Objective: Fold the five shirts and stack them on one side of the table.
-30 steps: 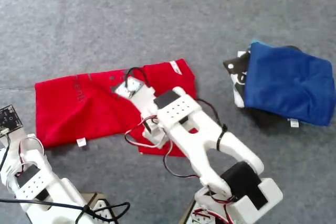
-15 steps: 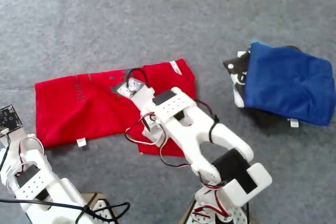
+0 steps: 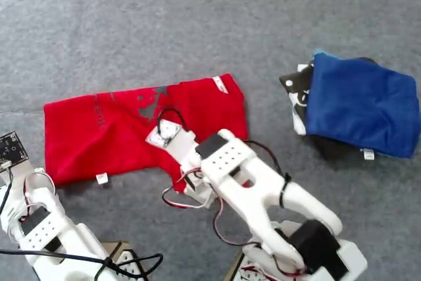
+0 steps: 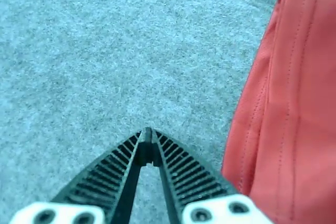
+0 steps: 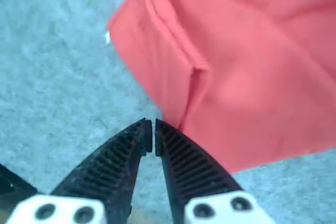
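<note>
Right arm (image 3: 245, 174) retreated, uncovering more shirt (image 3: 99, 129) print.

Grey felt-covered table (image 3: 197, 31). A red shirt (image 3: 92, 129) lay spread flat left of centre; well apart, at the right side, sat a folded stack (image 3: 358, 106), blue on top.

The shirt (image 3: 99, 129) is matt red cloth, the table (image 3: 197, 24) rough grey felt.

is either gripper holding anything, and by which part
Left gripper holds nothing. Right gripper is shut at the red shirt's folded edge; whether it pinches cloth cannot be told.
</note>
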`<state>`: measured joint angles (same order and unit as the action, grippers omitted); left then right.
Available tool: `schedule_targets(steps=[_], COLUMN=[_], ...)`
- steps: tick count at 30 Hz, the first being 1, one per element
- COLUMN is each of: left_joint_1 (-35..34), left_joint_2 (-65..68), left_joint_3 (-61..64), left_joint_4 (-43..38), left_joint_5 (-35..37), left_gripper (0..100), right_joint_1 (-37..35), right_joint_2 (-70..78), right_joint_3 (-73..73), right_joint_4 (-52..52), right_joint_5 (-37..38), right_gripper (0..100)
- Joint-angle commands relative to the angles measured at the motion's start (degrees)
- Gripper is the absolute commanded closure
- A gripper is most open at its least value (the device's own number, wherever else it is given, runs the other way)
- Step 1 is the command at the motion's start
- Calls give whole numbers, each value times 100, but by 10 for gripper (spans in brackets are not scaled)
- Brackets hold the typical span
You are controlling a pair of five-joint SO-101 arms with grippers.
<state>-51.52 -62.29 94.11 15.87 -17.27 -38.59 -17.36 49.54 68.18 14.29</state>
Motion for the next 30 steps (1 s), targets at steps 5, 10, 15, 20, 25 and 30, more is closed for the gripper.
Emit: schedule_targets(steps=[5, 10, 15, 20, 25, 30], left_joint_1=[-48, -48, -48, -48, -48, -48], left_joint_2=[-79, -79, -79, -79, -79, -79], left_joint_3=[-13, -13, -4, -4, -4, -4], left_joint_4=[-105, -105, -105, -105, -105, -105], left_joint_5=[26, 26, 26, 26, 26, 26], left_gripper=[970, 970, 970, 970, 970, 970], right_joint_1=[-70, -62, 211, 369, 369, 237], right_joint_2=[-1051, -1262, -919, -400, -145, -127], right_joint_3=[-769, -901, -224, -4, -4, 84], right_joint_4=[730, 193, -1266, -1785, -1785, -1415], right_joint_5=[264, 246, 211, -97, -237, -220], right_gripper=[977, 977, 977, 977, 977, 977])
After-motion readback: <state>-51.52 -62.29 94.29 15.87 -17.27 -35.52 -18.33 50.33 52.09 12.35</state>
